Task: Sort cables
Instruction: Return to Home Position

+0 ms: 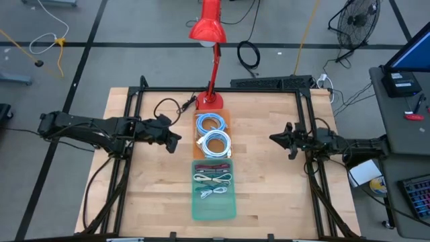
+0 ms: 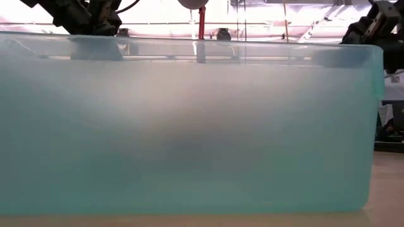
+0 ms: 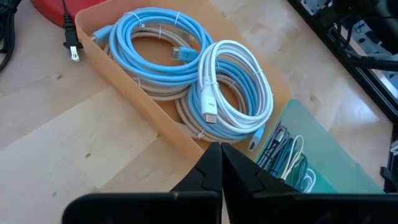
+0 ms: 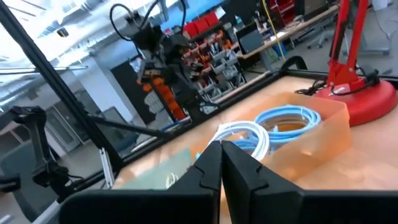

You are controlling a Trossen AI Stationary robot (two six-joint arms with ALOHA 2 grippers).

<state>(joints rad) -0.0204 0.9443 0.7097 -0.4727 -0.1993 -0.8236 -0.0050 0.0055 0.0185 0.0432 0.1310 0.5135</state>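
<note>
Cables [image 3: 124,56] clear of closed end effectors [image 3: 221,146] [image 4: 221,144]

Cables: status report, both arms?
Left gripper shut, empty, beside orange bin. Right gripper shut, empty, opposite. Coils in orange bin, bundles in blue bin. Nothing obstructing.

Low view is useless: the frosted wall of the teal bin [image 2: 189,126] fills the frame, so its contents and the table behind are hidden. Left arm [image 2: 82,16] and right arm [image 2: 377,25] are just dark stubs in the upper corners, clipped by the top edge.

High view: short bundles [image 1: 213,185] at lower centre are too small to count. Red lamp [image 1: 209,27] shade is cut by the top edge.

Left wrist view: beige coils [image 3: 163,93] are mostly buried under the light-blue coils [image 3: 124,50] and a white coil [image 3: 208,93]. The teal bin runs off at lower right.
</note>
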